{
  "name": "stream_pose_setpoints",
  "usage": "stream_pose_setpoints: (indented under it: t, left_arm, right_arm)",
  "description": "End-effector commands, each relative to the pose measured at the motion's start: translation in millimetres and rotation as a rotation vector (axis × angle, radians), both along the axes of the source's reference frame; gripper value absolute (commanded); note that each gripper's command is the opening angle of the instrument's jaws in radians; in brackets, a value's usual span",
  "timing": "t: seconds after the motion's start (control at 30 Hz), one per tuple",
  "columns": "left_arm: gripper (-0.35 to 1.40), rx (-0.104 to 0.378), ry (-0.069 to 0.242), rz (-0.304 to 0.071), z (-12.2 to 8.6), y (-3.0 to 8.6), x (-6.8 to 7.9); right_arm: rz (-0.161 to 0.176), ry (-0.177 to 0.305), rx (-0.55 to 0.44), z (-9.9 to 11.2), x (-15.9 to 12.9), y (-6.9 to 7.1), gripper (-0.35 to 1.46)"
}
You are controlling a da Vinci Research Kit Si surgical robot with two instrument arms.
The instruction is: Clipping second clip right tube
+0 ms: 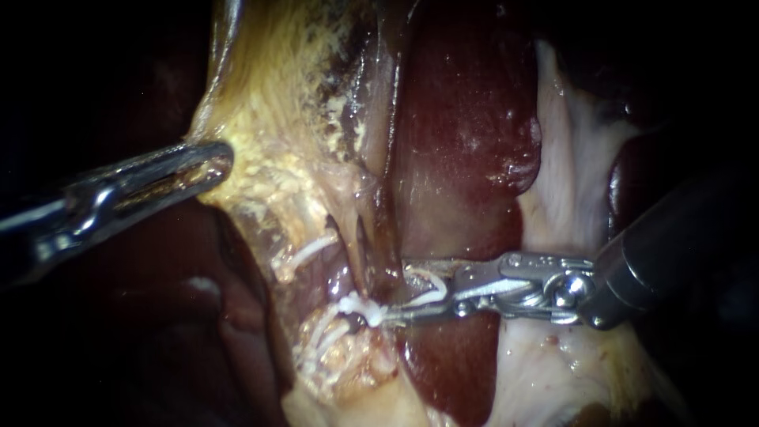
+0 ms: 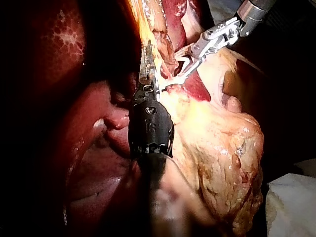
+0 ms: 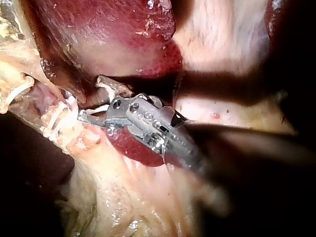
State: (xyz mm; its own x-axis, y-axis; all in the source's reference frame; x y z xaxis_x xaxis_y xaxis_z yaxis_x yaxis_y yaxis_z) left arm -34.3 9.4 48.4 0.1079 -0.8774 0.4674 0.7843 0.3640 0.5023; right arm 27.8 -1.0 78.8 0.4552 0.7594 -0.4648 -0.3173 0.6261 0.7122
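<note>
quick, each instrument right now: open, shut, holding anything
left instrument: shut on the yellowish fatty tissue.
right instrument: shut on a white clip.

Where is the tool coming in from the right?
In the endoscope view the right instrument reaches low centre, carrying a white clip beside the dark red liver.

**Left instrument** [image 1: 217,162], at the left of the frame in the endoscope view: bright polished steel. It has two long, narrow jaws with a rounded tip and a lengthwise slot, joined to a slim steel linkage. In the left wrist view its wrist housing [image 2: 150,129] is glossy black and rounded, with a round pin near the forward end.

**Right instrument** [image 1: 389,315], at the lower right: thin steel jaws, silver link plates with round pivot pins, and a dark grey cylindrical shaft [image 1: 672,253]. In the right wrist view the plates carry small round holes.
</note>
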Motion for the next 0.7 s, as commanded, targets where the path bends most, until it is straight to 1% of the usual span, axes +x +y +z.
stream_pose_setpoints:
  t: [0.03,0.3,0.37,0.43,0.5,0.6,0.63,0.7]
  left_arm:
    - [-0.35,0.0,0.0,0.0,0.0,0.0,0.0]
    - [-0.35,0.0,0.0,0.0,0.0,0.0,0.0]
    - [-0.35,0.0,0.0,0.0,0.0,0.0,0.0]
    - [-0.35,0.0,0.0,0.001,0.0,0.0,0.1]
    - [-0.35,-0.001,-0.003,0.0,-0.1,0.1,0.2]
    - [-0.35,-0.002,-0.003,-0.003,-0.2,0.3,0.3]
    - [-0.35,-0.003,-0.001,-0.005,-0.2,0.3,0.4]
    - [-0.35,-0.003,-0.001,-0.005,-0.2,0.4,0.4]
  right_arm:
    - [0.001,-0.001,0.0,0.0,0.0,0.0,0.6]
    - [0.0,0.0,0.001,-0.1,0.0,0.0,0.6]
    - [-0.001,0.001,0.003,-0.5,-0.4,0.2,0.6]
    - [-0.004,0.003,0.008,-1.4,-1.2,0.5,0.6]
    - [-0.009,0.007,0.015,-2.6,-2.4,1.0,0.6]
    - [-0.027,0.017,0.022,-5.5,-5.3,2.1,0.6]
    - [-0.03,0.022,0.03,-7.0,-6.6,2.8,0.6]
    - [-0.033,0.047,0.05,-9.3,-8.2,3.9,0.6]
